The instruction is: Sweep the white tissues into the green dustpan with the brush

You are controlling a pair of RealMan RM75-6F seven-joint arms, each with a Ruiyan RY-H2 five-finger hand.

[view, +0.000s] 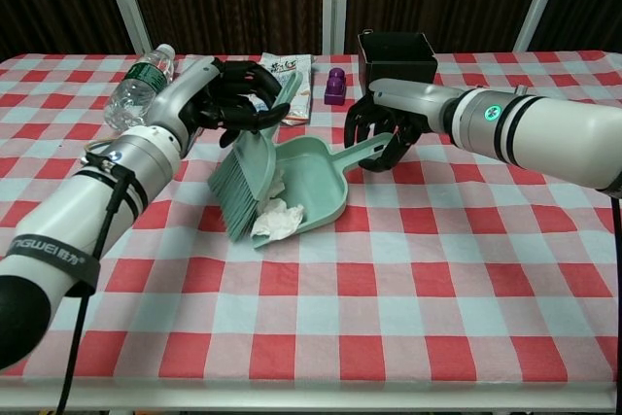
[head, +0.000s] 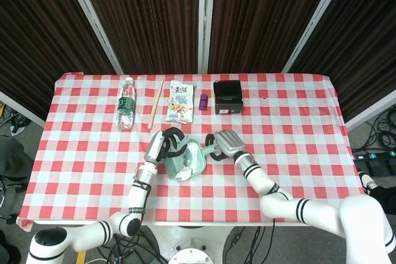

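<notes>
A green dustpan [view: 316,177] [head: 197,160] lies on the checked table with its mouth facing the near left. My right hand [view: 384,128] [head: 225,144] grips its handle. My left hand [view: 228,94] [head: 166,144] holds a green brush [view: 245,177] [head: 174,162], bristles down at the pan's mouth. Crumpled white tissues [view: 277,216] [head: 184,174] sit at the pan's lip, partly inside it and touching the bristles.
Along the back of the table stand a water bottle [head: 126,104], a wooden stick [head: 154,103], a snack packet [head: 180,101], a small purple object [head: 204,100] and a black box [head: 228,96]. The red-and-white cloth [head: 297,134] covers the table.
</notes>
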